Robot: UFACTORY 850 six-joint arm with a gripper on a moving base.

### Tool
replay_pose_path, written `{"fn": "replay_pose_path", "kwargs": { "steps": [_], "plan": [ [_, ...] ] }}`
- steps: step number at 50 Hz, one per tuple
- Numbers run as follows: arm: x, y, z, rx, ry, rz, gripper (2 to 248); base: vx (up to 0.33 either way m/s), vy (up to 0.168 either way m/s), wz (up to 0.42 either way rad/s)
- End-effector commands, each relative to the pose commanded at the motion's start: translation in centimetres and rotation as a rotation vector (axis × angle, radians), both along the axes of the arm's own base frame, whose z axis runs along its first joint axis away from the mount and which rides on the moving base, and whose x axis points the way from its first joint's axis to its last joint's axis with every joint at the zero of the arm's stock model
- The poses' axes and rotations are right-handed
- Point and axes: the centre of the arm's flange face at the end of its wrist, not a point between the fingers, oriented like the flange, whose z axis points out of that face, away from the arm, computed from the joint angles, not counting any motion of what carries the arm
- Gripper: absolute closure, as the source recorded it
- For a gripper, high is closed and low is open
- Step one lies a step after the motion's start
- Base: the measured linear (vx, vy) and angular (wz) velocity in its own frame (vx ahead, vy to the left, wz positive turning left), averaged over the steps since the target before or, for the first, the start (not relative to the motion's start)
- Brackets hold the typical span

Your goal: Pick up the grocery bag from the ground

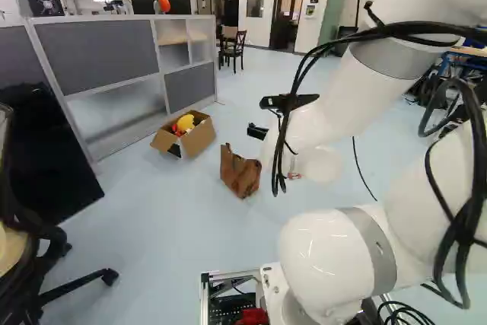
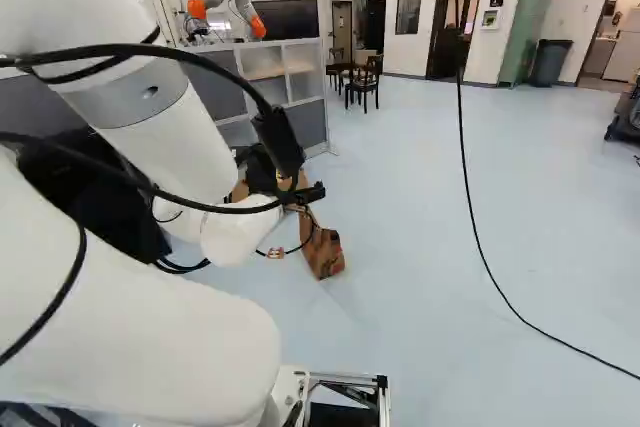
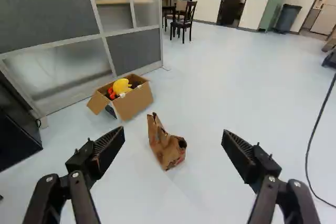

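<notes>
White arm (image 1: 342, 108) bent, reaching forward; fingers (image 1: 257, 132) spread wide, facing brown grocery bag (image 3: 167, 149) on floor (image 3: 236, 98).

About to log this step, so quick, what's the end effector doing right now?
End effector: open, fingers wide apart, holding nothing; the paper bag stands ahead of it, ungripped.

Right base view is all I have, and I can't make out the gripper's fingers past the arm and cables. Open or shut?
Observer: Open. In the wrist view the gripper has its fingers spread wide, with the paper bag ahead of the gap between them.

Operator: Thanks. And that bit of cardboard I glimpse behind the arm, what is it?

Observer: An open box on the floor by the partition, with a yellow thing inside.
</notes>
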Motion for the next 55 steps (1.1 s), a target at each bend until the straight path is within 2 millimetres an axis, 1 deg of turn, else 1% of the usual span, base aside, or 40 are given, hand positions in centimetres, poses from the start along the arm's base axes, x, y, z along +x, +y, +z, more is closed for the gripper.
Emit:
{"fn": "replay_pose_path", "kwargs": {
  "steps": [32, 33, 40, 55],
  "plan": [
    [0.0, 0.0, 0.0, 0.0, 0.0, 0.0, 3, 0.255, 0.035, 0.001],
    [1.1, 0.1, 0.1, 0.0, 0.005, 0.003, 3, 0.256, 0.03, -0.016],
    [2.6, 0.2, 0.3, 0.0, 0.011, 0.006, 3, 0.089, 0.009, -0.012],
    [5.7, 0.4, 0.5, 0.0, 0.02, 0.013, 3, -0.007, -0.001, 0.0]
  ]
}}
